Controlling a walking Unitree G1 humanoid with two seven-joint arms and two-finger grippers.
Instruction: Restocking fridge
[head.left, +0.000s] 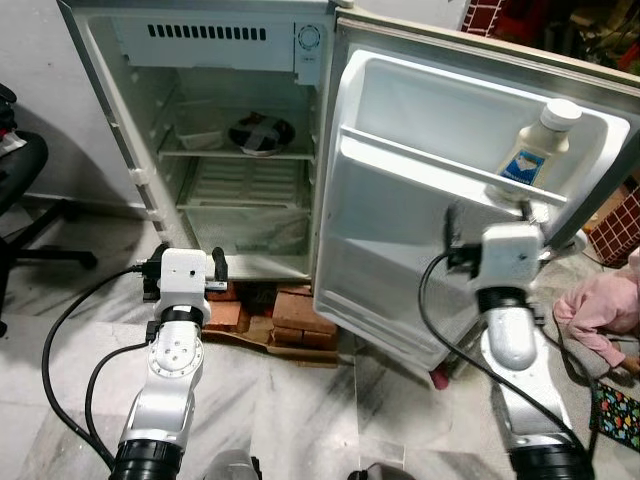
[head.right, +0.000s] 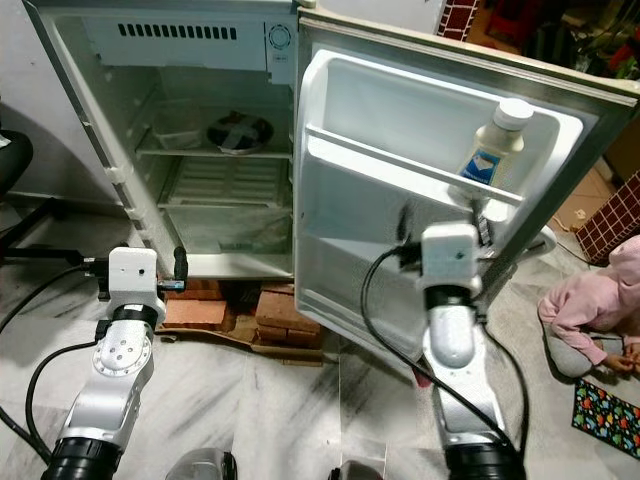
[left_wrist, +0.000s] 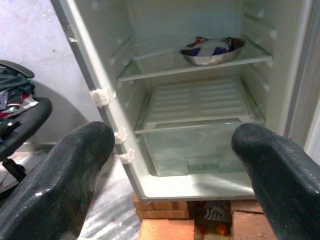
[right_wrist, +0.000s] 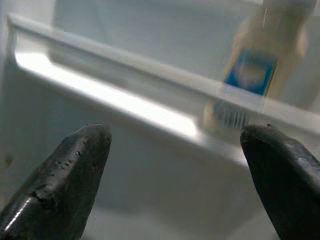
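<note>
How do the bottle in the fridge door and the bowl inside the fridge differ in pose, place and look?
The bottle stands tall and upright on the door shelf; the bowl sits low and wide on the inner shelf.
The bottle is cream with a blue label and a cap; the bowl is metal and open-topped.
Neither is held: the right gripper is open below the bottle.

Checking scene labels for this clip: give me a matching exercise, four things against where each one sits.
Things:
1. bottle
2. metal bowl
3. bricks
4. pink cloth

Places:
A. on the floor under the fridge
B. on the door shelf
C. on the floor, on the robot's right
D. on the upper shelf inside the fridge

Pairs: 1-B, 2-D, 3-A, 4-C
</note>
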